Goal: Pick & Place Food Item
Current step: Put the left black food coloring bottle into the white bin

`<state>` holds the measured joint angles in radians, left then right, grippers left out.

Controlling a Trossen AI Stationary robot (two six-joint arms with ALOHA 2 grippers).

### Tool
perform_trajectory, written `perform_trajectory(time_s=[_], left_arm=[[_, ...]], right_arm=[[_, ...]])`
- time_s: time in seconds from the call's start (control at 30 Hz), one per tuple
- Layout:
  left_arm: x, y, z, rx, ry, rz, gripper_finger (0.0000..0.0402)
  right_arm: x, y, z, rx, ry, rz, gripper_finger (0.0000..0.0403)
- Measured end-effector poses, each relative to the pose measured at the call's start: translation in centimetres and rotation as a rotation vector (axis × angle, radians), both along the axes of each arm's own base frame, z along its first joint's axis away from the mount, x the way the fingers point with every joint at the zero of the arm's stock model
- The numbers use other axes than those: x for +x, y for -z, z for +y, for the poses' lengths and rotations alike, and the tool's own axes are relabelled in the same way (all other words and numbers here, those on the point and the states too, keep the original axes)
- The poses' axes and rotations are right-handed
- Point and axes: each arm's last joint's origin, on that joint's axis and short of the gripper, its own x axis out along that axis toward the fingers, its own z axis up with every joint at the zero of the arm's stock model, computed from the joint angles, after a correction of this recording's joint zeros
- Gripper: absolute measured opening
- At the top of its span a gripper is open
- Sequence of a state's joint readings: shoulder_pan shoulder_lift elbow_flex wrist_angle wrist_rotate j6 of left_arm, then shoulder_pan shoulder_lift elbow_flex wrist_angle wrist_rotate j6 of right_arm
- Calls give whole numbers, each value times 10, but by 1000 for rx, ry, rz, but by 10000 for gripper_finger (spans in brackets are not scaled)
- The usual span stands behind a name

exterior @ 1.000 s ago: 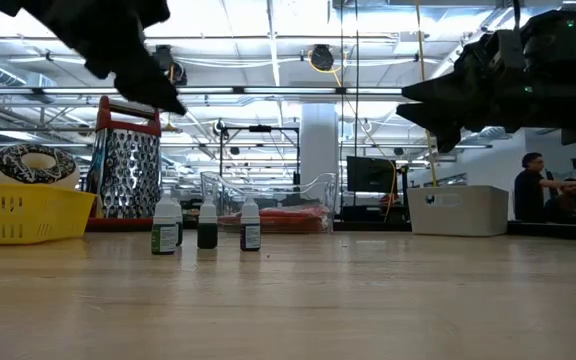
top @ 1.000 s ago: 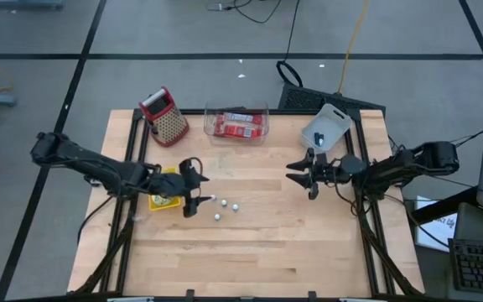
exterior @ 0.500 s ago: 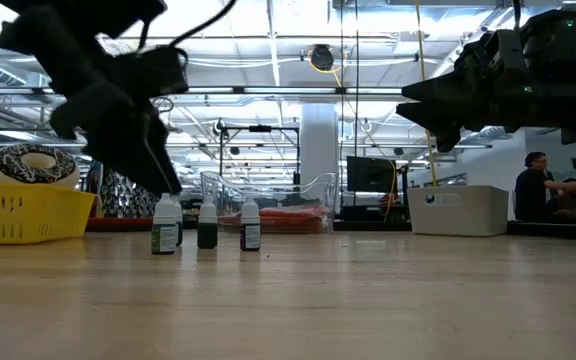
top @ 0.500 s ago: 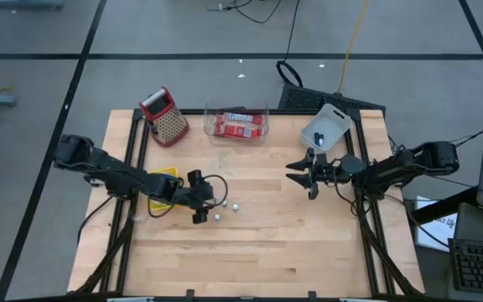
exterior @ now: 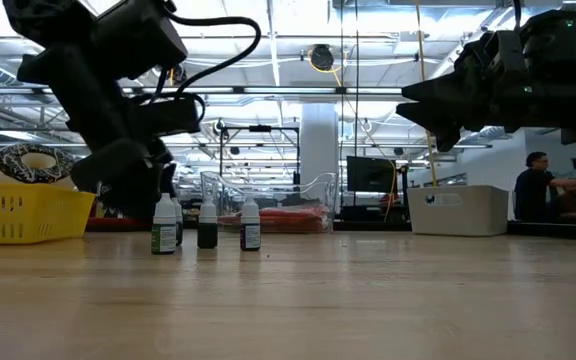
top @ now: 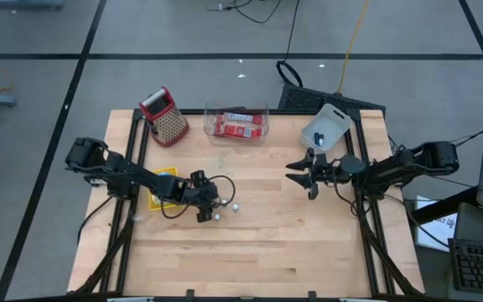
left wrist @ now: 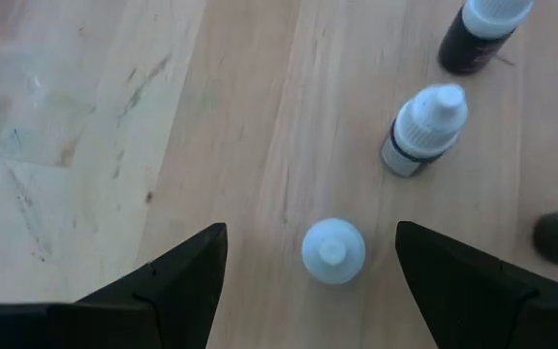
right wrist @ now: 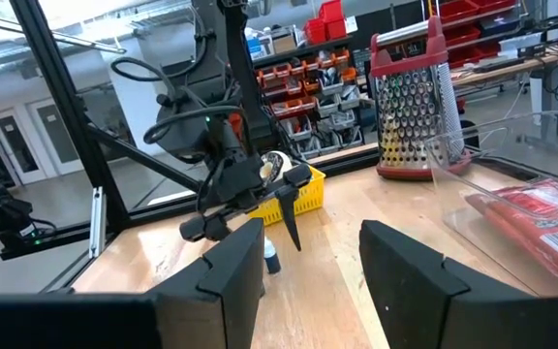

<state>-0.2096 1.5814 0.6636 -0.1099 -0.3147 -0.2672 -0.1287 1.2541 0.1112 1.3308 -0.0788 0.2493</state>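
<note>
The left hand (top: 205, 210) hung low over the tabletop (top: 267, 243), fingers wide apart on either side of one small white-capped bottle (left wrist: 332, 251), not touching it. Three more bottles (left wrist: 424, 130) stood just beside it, near the yellow basket (top: 164, 199). The right hand (top: 302, 174) waited above the tabletop's right part, fingers apart, holding nothing.

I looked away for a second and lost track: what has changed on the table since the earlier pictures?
The left tool has swung from beside the yellow basket toward the four small dropper bottles and dropped low, its open fingers now straddling the nearest bottle without gripping it. Nothing was picked up or released. The bottles, grater, clear tray and the raised right tool stayed put.
</note>
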Motion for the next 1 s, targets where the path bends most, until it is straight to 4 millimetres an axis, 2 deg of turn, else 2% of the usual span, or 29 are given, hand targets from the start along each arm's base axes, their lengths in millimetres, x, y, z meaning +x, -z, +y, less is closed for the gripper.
perform_trajectory(time_s=[0.27, 0.6, 0.87, 1.0], left_arm=[[0, 0, 0, 2, 4, 6, 282], [0, 0, 0, 1, 5, 4, 172], [0, 0, 0, 33, 47, 9, 107], [5, -11, 0, 64, 56, -20, 78]], right_arm=[[0, 3, 0, 4, 2, 29, 160], [0, 3, 0, 4, 3, 26, 160], [0, 2, 0, 4, 3, 25, 160], [0, 1, 0, 16, 2, 12, 160]])
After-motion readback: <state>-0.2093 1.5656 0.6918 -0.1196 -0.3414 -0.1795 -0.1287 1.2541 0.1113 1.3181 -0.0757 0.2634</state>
